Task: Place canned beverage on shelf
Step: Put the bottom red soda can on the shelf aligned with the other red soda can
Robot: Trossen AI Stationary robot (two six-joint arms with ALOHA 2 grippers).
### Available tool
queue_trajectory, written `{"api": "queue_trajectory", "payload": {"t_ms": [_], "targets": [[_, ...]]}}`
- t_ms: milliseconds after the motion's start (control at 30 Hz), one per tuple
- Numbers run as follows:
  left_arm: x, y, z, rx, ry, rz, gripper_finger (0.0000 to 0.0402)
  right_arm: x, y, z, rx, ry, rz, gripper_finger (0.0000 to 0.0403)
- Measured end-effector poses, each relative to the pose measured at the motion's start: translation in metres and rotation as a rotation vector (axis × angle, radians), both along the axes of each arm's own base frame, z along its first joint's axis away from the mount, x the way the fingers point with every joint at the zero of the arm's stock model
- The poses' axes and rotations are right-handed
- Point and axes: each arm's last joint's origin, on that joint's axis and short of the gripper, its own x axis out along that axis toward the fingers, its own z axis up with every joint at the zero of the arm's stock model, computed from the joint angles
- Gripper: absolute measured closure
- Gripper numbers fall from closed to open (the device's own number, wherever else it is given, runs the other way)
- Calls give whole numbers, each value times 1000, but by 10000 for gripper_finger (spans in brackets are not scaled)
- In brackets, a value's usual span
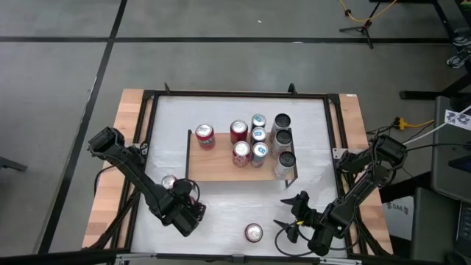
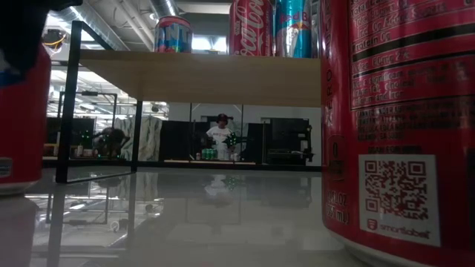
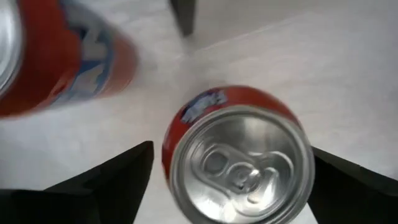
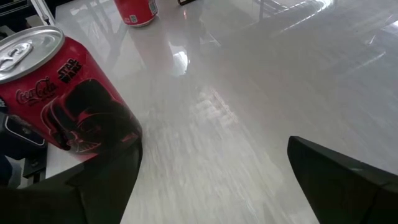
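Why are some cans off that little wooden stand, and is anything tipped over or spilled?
Nothing looks spilled or knocked over. Three cans stand upright on the white table rather than the shelf: two by the left gripper, one near the right gripper. They simply look not yet shelved.

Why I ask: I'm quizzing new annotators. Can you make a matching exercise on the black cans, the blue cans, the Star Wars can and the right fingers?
Things:
1. black cans
2. blue cans
3. Star Wars can
4. right fingers

Places or states:
A. mid-shelf, between red and black cans
B. spread open, holding nothing
C. right end of the shelf in the high view
D. upright on the white table, off the shelf

Pairs: 1-C, 2-A, 3-D, 4-B
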Motion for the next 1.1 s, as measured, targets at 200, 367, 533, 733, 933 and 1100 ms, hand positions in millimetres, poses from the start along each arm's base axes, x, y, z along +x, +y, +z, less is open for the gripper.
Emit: {"api": "queue_trajectory", "payload": {"t_ms": [200,367,533,733,933,1100], "targets": [[-1,-1,0,-43,30,16,12,0,0,0,0,0,0,10],[-1,-1,0,-33,35,-60,11,0,0,0,-6,1,3,10],[-1,-1,0,-23,42,-135,11,0,0,0,-21,5,14,10],[-1,-1,0,5,58,-309,11,0,0,0,-21,5,14,10],[-1,-1,0,34,78,-506,11,0,0,0,-21,5,14,10],[-1,-1,0,65,99,-721,11,0,0,0,-21,5,14,10]]}}
